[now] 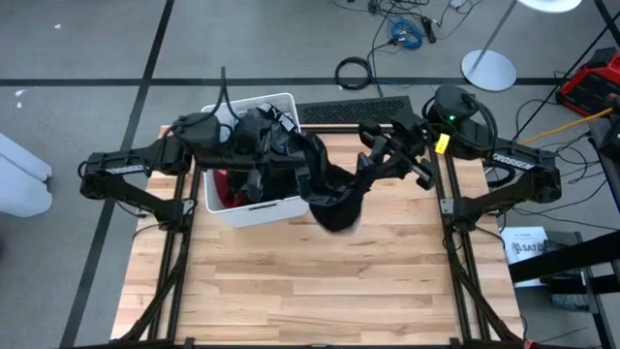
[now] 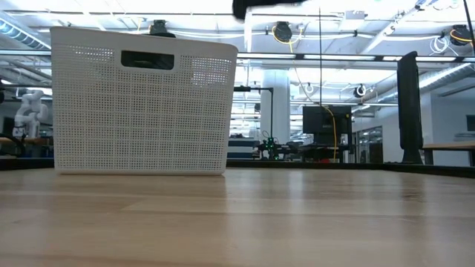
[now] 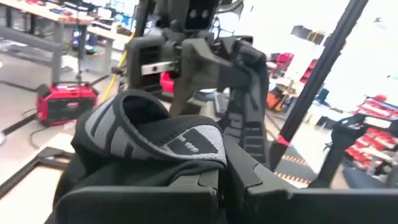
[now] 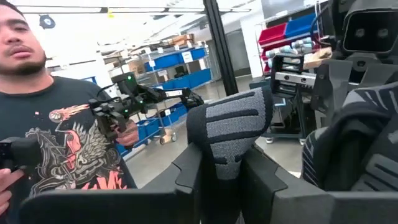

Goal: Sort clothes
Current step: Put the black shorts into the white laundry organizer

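A black garment with grey-striped bands (image 1: 337,202) hangs in the air between my two grippers, just right of the white bin (image 1: 260,211). My left gripper (image 1: 312,165) reaches over the bin and is shut on one end of the garment. My right gripper (image 1: 368,167) faces it and is part open around the other end. More clothes, red and dark (image 1: 225,186), lie inside the bin. In the low view the bin (image 2: 141,104) stands on the table, and only a dark bit (image 2: 267,6) shows at the top edge. My left gripper pinches the garment's grey-banded edge (image 3: 168,146) between its two fingers, coming level from the table's left. The cloth bunches in several layers over the fingers. The garment is lifted clear of the table and sags slack below. My right gripper has a grey-and-black banded end of the garment (image 4: 233,134) between its two fingers, coming level from the table's right. The band stands up out of the fingers. The rest hangs slack toward the left gripper, clear of the table.
The white perforated bin stands at the table's far left. The wooden tabletop (image 1: 320,281) stretches in front of it and to its right. A person in a dark printed T-shirt (image 4: 56,124) holding controllers stands beyond the table.
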